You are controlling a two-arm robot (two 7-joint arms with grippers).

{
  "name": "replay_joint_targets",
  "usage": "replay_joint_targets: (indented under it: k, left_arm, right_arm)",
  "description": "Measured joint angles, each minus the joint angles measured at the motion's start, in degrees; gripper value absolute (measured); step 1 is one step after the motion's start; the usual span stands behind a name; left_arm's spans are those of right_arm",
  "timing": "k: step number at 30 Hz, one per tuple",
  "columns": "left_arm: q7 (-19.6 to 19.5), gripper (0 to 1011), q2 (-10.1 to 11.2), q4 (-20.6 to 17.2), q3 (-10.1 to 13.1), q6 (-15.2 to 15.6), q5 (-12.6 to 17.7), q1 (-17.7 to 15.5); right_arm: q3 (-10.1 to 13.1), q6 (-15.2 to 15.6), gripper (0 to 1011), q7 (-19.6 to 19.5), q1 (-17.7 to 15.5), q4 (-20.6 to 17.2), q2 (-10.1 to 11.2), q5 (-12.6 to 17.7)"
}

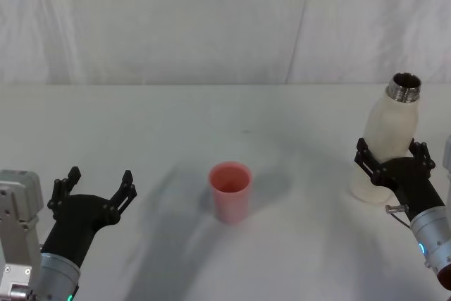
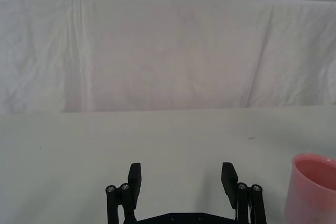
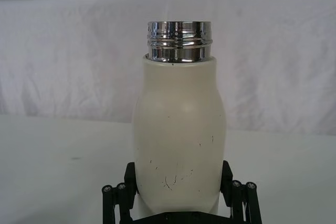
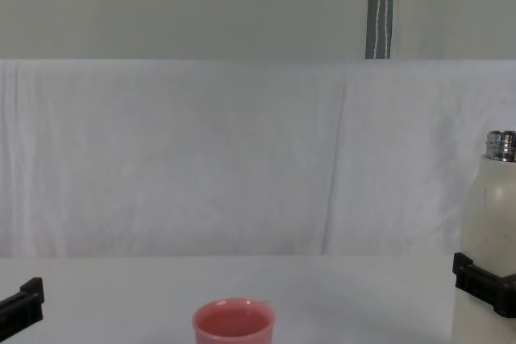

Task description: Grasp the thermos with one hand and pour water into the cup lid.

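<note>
Thermos [image 1: 390, 147]: upright on the white tabletop [image 1: 211, 125], its lower body set between the two fingers of the right tool [image 1: 393, 158]; cap off, steel neck open at the top.
Right tool: fingers open around the thermos, one on each side, low on the bottle; arm reaching in from the near right.
Cup lid [image 1: 230, 192]: pink, upright, mouth up, standing well apart from the right tool on its inner side, roughly between the two tools and somewhat nearer the left one.
Left tool [image 1: 97, 191]: fingers spread wide with nothing between them, hovering low over bare tabletop; cup lid lies off to its inner side, not touching.
Right wrist view: thermos [image 3: 178, 137] close up, small dark scuffs on the cream body, thread rings on the shiny neck, black fingers [image 3: 131, 174] at its sides.
Left wrist view: gap between the spread fingers of the left tool [image 2: 181, 179] over the tabletop, edge of the cup lid [image 2: 311, 188] at one side.
Chest view: cup lid [image 4: 234, 325] from the side with its rim level, thermos [image 4: 488, 239] at the far right with a black finger [image 4: 476, 278] across its body.
Water: I cannot tell whether any is in the cup lid.
</note>
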Motion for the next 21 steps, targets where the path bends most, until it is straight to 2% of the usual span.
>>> replay_joint_targets:
  k: [21]
  left_arm:
    - [0.0,1001,0.0,0.0,0.0,0.0,0.0,0.0]
  right_arm:
    - [-0.1,-0.1,950,0.1,0.2,0.3,0.0,0.1]
